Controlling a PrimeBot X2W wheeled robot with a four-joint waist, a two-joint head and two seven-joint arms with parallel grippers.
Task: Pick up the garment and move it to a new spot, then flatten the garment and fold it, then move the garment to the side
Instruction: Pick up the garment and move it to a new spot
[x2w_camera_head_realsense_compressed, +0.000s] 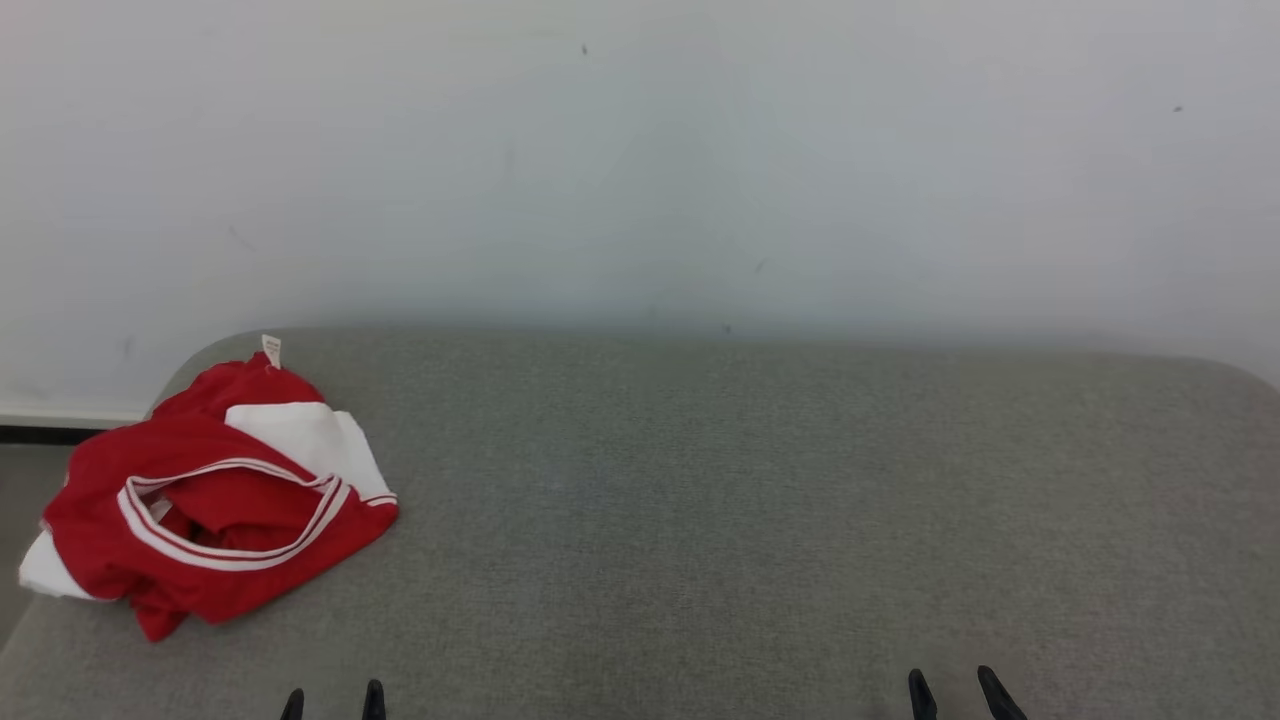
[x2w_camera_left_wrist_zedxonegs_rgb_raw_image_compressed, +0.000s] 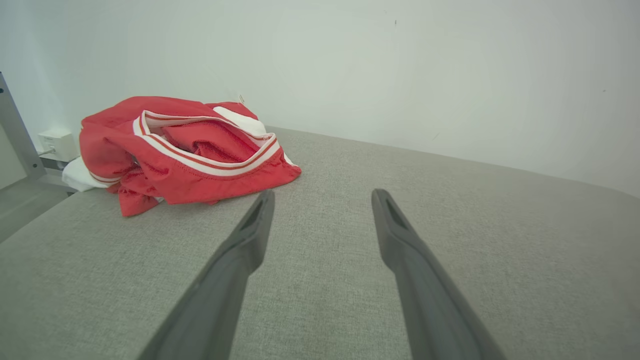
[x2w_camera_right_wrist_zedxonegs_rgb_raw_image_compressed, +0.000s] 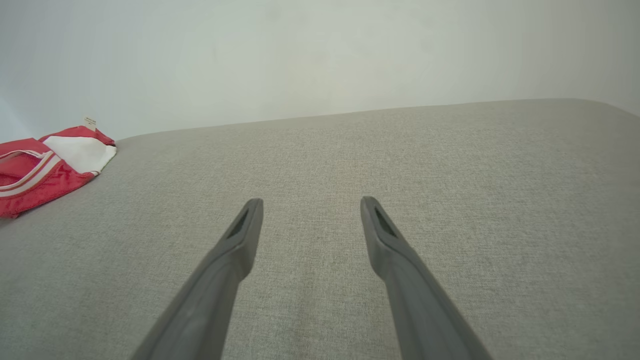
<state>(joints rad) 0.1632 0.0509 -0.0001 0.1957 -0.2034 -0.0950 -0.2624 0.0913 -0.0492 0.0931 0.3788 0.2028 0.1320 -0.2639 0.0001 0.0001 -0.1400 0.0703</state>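
left claw (x2w_camera_head_realsense_compressed: 333, 698) at the near edge of the table (x2w_camera_head_realsense_compressed: 750, 500), lower left in the head view, only the two dark fingertips in frame. fingers spread apart, nothing between them. left wrist view confirms it: left claw (x2w_camera_left_wrist_zedxonegs_rgb_raw_image_compressed: 324, 195) wide open over bare grey fabric, not touching the cloth.

right claw (x2w_camera_head_realsense_compressed: 954, 682) at the near edge, lower right, also just the tips. right wrist view: right claw (x2w_camera_right_wrist_zedxonegs_rgb_raw_image_compressed: 312, 201) open as well, holding nothing, grey table top under it.

table has a grey woven cover and rounded far corners.

garment (x2w_camera_head_realsense_compressed: 210, 510) sits on the table's left side toward the far-left corner, well apart from both claws, closer to the left one. red fabric with white panels, crumpled in a heap, not flat. its left edge is at the table's edge, can't tell whether it overhangs. long axis runs roughly left-right across the head view, right end slightly farther back. right corner points toward the table middle. a white-and-red striped opening gapes upward, its oval lined up with the same axis. small white label (x2w_camera_head_realsense_compressed: 271, 349) sticks up at the heap's far end. left wrist view has the garment (x2w_camera_left_wrist_zedxonegs_rgb_raw_image_compressed: 185, 160) ahead-left of the fingers; right wrist view has the garment (x2w_camera_right_wrist_zedxonegs_rgb_raw_image_compressed: 40, 170) at the far left edge.

behind the table: plain pale wall (x2w_camera_head_realsense_compressed: 640, 150). white socket (x2w_camera_left_wrist_zedxonegs_rgb_raw_image_compressed: 56, 142) low on it, past the garment.
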